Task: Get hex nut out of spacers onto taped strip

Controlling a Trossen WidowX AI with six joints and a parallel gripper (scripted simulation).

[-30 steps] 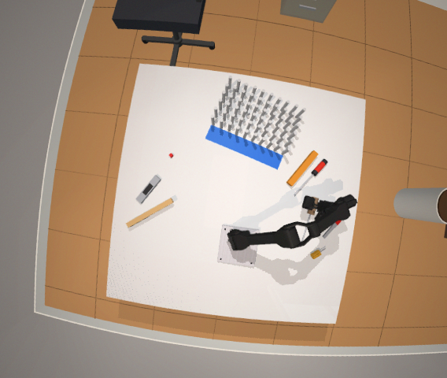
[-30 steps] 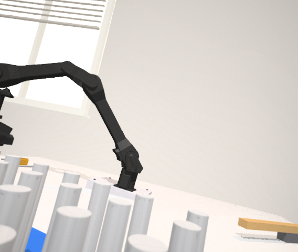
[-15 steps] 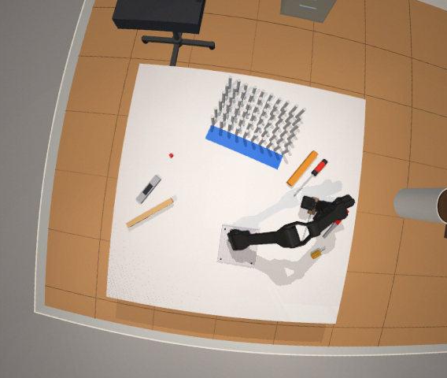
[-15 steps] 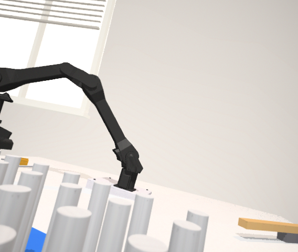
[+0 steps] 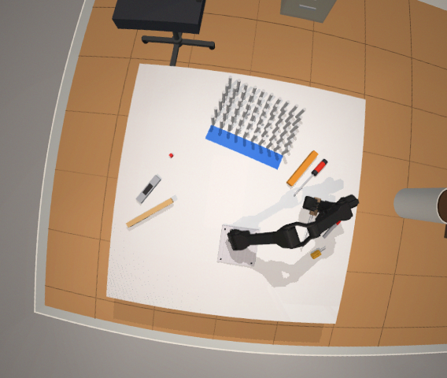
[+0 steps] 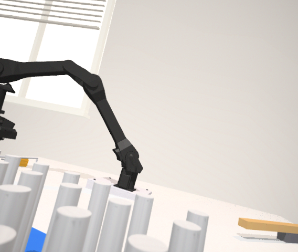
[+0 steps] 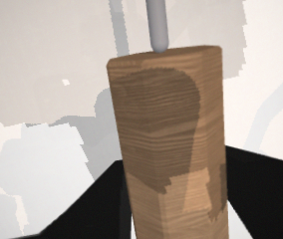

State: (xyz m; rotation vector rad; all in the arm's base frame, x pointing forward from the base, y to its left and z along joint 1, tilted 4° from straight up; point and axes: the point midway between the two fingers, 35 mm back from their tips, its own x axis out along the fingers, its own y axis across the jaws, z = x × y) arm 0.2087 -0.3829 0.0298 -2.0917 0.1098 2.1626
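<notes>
My gripper (image 5: 314, 205) (image 7: 167, 161) is shut on the wooden handle (image 7: 168, 115) of a tool with a thin metal shaft (image 7: 157, 25). It is at the right of the table, well away from the spacers; whether the tool touches the table I cannot tell. In the exterior view the fingers are out of sight at the left edge. The grey spacers (image 5: 238, 86) (image 6: 98, 211) stand in rows at the back. The blue taped strip (image 5: 240, 150) (image 6: 36, 240) runs along their front. I cannot make out the nut among the spacers.
An orange bar (image 5: 302, 168) and a red-black screwdriver (image 5: 319, 167) lie between gripper and field. A red-ended tool (image 5: 338, 222) is partly under the arm, a yellow-handled tool (image 5: 315, 254) nearby. A wooden stick (image 5: 150, 212), a grey tool (image 5: 142, 196) and a red bit (image 5: 171, 155) lie left.
</notes>
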